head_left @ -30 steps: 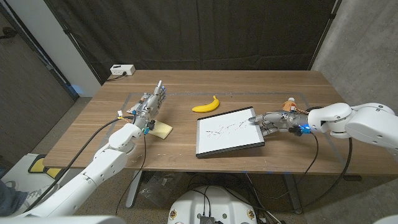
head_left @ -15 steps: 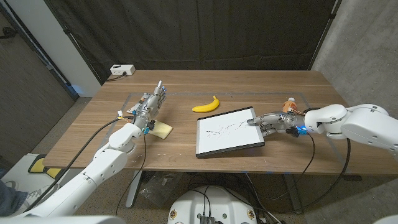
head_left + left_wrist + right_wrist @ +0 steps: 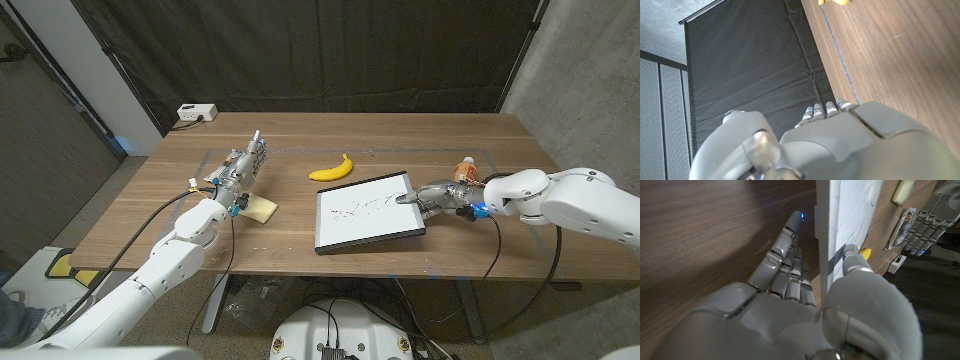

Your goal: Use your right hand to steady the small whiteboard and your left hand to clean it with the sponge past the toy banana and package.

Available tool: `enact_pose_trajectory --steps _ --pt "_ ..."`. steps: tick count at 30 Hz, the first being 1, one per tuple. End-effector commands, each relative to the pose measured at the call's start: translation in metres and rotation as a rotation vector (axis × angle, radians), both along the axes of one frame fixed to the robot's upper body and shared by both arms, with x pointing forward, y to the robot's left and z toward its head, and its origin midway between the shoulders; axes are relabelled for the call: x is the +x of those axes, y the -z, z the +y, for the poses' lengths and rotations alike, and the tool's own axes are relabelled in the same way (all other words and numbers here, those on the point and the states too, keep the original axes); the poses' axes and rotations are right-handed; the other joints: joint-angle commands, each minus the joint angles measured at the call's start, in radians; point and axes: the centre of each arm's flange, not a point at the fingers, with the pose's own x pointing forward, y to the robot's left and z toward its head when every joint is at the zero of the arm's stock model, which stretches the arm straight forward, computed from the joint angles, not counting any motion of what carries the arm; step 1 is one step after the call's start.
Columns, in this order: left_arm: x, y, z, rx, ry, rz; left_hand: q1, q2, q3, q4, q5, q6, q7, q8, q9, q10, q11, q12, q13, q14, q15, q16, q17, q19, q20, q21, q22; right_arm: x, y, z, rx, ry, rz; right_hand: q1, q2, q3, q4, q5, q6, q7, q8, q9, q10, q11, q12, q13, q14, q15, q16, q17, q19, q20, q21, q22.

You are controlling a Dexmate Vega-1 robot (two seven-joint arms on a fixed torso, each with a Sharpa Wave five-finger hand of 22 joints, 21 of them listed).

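Meanwhile the right hand (image 3: 432,195) has slid inward, pinching the whiteboard (image 3: 367,210) edge; left hand (image 3: 243,169) unchanged, fingers extended, empty

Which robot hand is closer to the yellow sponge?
The left hand. It stands right beside the sponge, just behind it. The right hand is far across the table, at the whiteboard's edge.
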Motion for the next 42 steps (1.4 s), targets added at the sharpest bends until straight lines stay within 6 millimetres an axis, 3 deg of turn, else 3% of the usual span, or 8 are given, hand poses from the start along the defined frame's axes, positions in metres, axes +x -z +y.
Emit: enact_pose_trajectory --steps 1,5,16,20,29,34,42 --pt "-0.002 -0.001 0.001 -0.003 -0.005 -0.005 0.008 0.005 0.000 -0.002 0.000 0.003 -0.001 -0.001 0.001 0.004 0.002 -0.002 0.006 0.003 0.004 0.002 0.001 -0.006 0.006 0.001 0.004 -0.002 -0.002 0.002 -0.008 0.029 -0.037 0.057 0.003 0.017 -0.001 0.000 0.067 0.001 0.010 0.000 0.081 -0.043 0.013 0.002 0.083 -0.043 0.015 0.008 0.041 -0.076 0.049 0.023" --pt "-0.002 0.000 0.001 -0.008 -0.005 -0.004 0.009 0.006 0.001 -0.002 -0.001 0.003 -0.001 -0.001 0.001 0.004 0.002 -0.002 0.006 0.003 0.004 0.002 0.001 -0.006 0.006 0.001 0.004 -0.005 -0.004 0.002 -0.004 0.036 -0.058 0.095 0.011 0.025 0.001 0.001 0.120 -0.030 0.016 0.002 0.160 -0.077 0.025 0.002 0.147 -0.078 0.024 0.011 0.063 -0.079 0.087 0.041" --pt "-0.002 0.002 0.000 -0.018 -0.005 -0.001 0.011 0.009 0.001 -0.002 -0.002 0.008 -0.003 0.000 0.001 0.004 0.000 -0.002 0.006 0.004 0.005 0.002 0.001 -0.005 0.005 0.001 0.005 -0.014 -0.014 0.006 0.004 0.032 -0.104 0.146 0.025 0.039 0.007 0.003 0.227 -0.074 0.023 0.007 0.296 -0.119 0.032 0.004 0.273 -0.131 0.041 0.015 0.099 -0.080 0.171 0.091" --pt "-0.003 0.002 -0.001 -0.017 -0.006 0.000 0.012 0.010 0.001 -0.002 -0.003 0.008 -0.003 -0.001 0.001 0.004 0.001 -0.002 0.006 0.004 0.004 0.002 0.001 -0.005 0.005 0.001 0.005 -0.015 -0.017 0.007 -0.002 0.033 -0.109 0.182 0.037 0.054 0.004 0.003 0.274 -0.094 0.018 0.009 0.371 -0.163 0.034 0.006 0.357 -0.140 0.052 0.015 0.118 -0.080 0.226 0.132" --pt "-0.006 0.005 0.000 -0.012 -0.016 0.009 0.014 0.013 0.002 -0.002 -0.004 0.010 -0.004 -0.001 0.001 0.007 0.001 -0.002 0.006 0.005 0.004 0.002 0.001 -0.005 0.004 0.002 0.005 -0.015 -0.020 0.012 -0.046 0.053 -0.106 0.249 0.053 0.087 -0.006 0.006 0.323 -0.107 0.014 0.011 0.419 -0.182 0.030 0.007 0.429 -0.150 0.055 0.014 0.138 -0.080 0.284 0.181" --pt "-0.007 0.005 0.001 -0.002 -0.020 0.019 0.017 0.016 0.003 -0.003 -0.004 0.011 -0.004 -0.001 0.001 0.007 0.001 -0.002 0.006 0.006 0.004 0.001 0.001 -0.004 0.005 0.002 0.004 -0.018 -0.023 0.014 -0.070 0.085 -0.108 0.267 0.054 0.096 -0.002 0.005 0.356 -0.111 0.015 0.012 0.454 -0.178 0.032 0.008 0.463 -0.149 0.056 0.013 0.148 -0.079 0.316 0.210" --pt "-0.007 0.004 0.004 0.027 -0.027 0.030 0.022 0.019 0.005 -0.005 -0.005 0.011 -0.003 -0.002 0.002 0.007 0.001 -0.003 0.006 0.006 0.003 0.001 0.001 -0.005 0.007 0.002 0.004 -0.027 -0.030 0.016 -0.114 0.157 -0.118 0.266 0.054 0.101 0.012 0.004 0.417 -0.116 0.016 0.013 0.518 -0.191 0.036 0.009 0.539 -0.147 0.065 0.014 0.170 -0.077 0.378 0.271"
